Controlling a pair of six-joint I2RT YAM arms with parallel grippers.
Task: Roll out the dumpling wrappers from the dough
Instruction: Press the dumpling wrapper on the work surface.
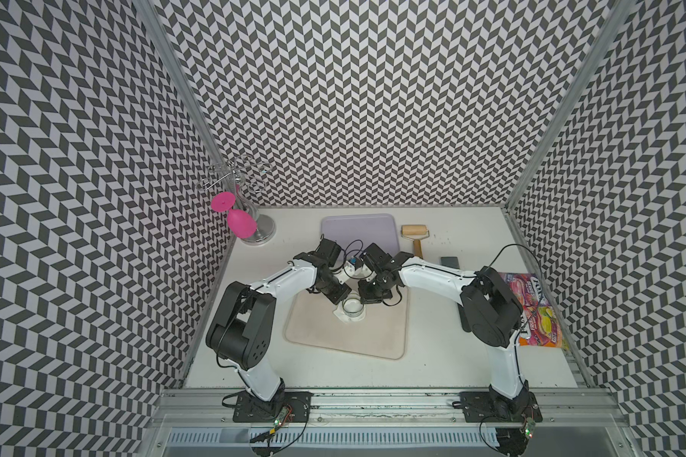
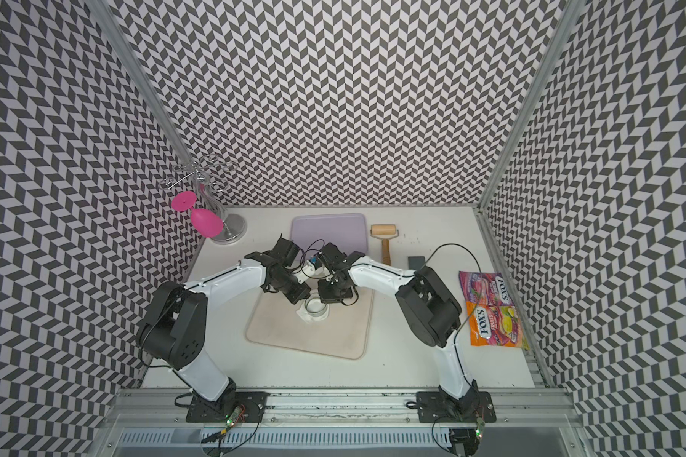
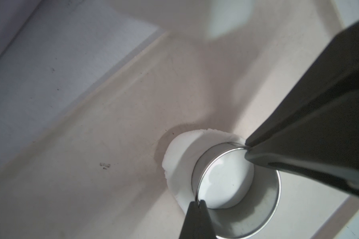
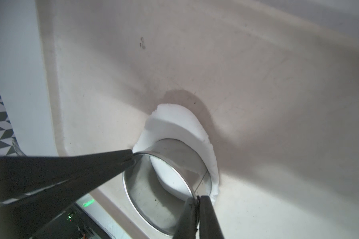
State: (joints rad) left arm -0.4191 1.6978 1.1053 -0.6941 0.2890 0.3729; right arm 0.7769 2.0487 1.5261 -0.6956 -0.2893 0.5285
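Now L gripper & R gripper each clamp ring cutter rim, atop dough.

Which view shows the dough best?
Right wrist: close up, the dough shows its ragged edge around the ring and white inside it. Left wrist shows less edge; both top views only a small white patch.

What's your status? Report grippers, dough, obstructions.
The left gripper and right gripper shut on the ring cutter rim. Cutter stands on the dough, beige tray beneath. Nothing blocks the cutter; roller lies off beside purple board.
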